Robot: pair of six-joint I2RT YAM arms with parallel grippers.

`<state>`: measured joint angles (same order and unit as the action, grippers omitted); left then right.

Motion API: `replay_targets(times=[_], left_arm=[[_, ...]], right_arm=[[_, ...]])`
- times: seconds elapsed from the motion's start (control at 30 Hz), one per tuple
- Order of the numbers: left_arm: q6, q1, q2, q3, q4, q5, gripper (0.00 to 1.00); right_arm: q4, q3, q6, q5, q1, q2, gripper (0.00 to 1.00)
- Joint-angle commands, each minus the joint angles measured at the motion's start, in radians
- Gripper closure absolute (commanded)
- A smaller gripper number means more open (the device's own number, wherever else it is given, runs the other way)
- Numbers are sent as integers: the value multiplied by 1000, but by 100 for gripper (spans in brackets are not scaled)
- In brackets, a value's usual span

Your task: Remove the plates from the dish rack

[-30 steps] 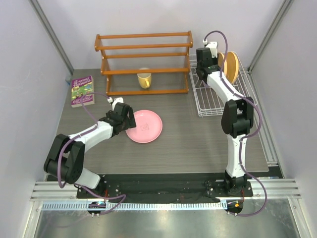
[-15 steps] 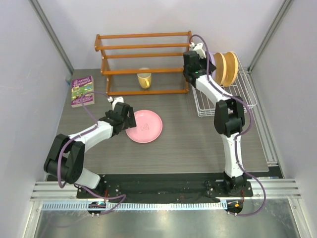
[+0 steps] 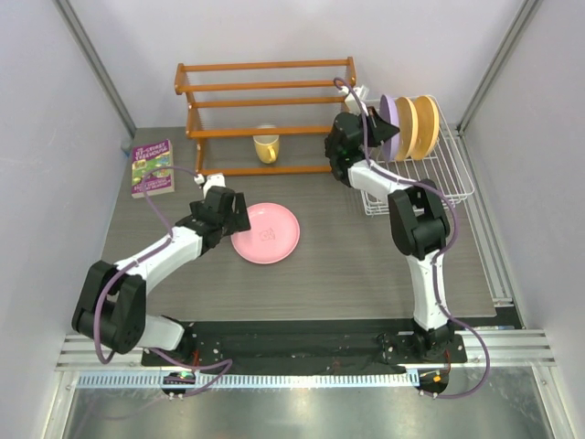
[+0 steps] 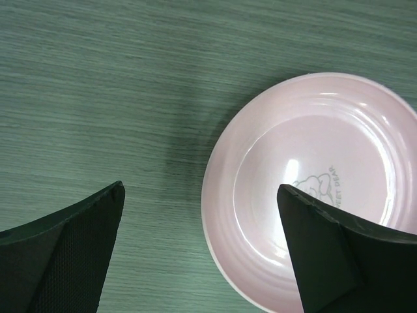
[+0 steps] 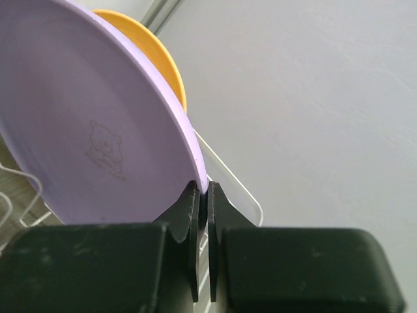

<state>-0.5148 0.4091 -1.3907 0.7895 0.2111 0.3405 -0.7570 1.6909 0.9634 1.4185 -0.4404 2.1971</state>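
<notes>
right fingers (image 5: 192, 208) are pinched on the rim of the pale lavender round plastic plate (image 5: 85, 130), which stands on edge above them; left fingers (image 4: 71, 248) spread wide, empty.

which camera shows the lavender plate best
Right wrist: the lavender plate fills the upper left of the frame, its bear print clear and its rim pinched in the right claw. Top external shows it small and nearly edge-on at the dish rack. Left wrist shows only the pink plate, not the lavender one.
</notes>
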Motion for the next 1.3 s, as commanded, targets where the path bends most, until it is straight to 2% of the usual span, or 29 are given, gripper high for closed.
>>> replay_targets(times=[0.0,0.13,0.17,0.23,0.27,0.3,0.37,0.43,0.47,0.7,1.0,1.27], left_arm=[[9,-3,71,36,-9,-4,1],[-7,-3,111,33,-6,-34,1],[-10,-3,120,28,-6,-49,0],[-16,-3,145,25,-16,-67,1],[-17,-3,154,16,-25,-98,0],[-19,-3,171,11,-35,-109,0],[-28,-3,183,-1,-65,-155,1],[-31,-3,200,-6,-94,-192,1],[-34,-3,206,-9,-104,-210,0],[-88,7,236,-32,-232,-375,1],[-97,83,203,-81,-432,-391,1],[-105,132,170,-99,-490,-377,2]], right_arm=[[-53,-49,-46,31,-53,-232,99],[135,-106,-213,27,-73,-362,99],[330,-105,-365,10,-81,-387,99],[585,-77,-570,-35,-96,-470,99],[857,-62,-765,-115,-101,-493,99],[962,-41,-860,-163,-103,-546,99],[1153,-45,-1019,-295,-109,-600,99],[1234,-80,-1093,-372,-112,-681,99],[1286,-97,-1127,-476,-112,-709,99],[1351,-307,-1342,-824,-130,-879,99],[1297,-444,-1445,-1003,-196,-932,99],[1216,-497,-1522,-1127,-216,-935,99]])
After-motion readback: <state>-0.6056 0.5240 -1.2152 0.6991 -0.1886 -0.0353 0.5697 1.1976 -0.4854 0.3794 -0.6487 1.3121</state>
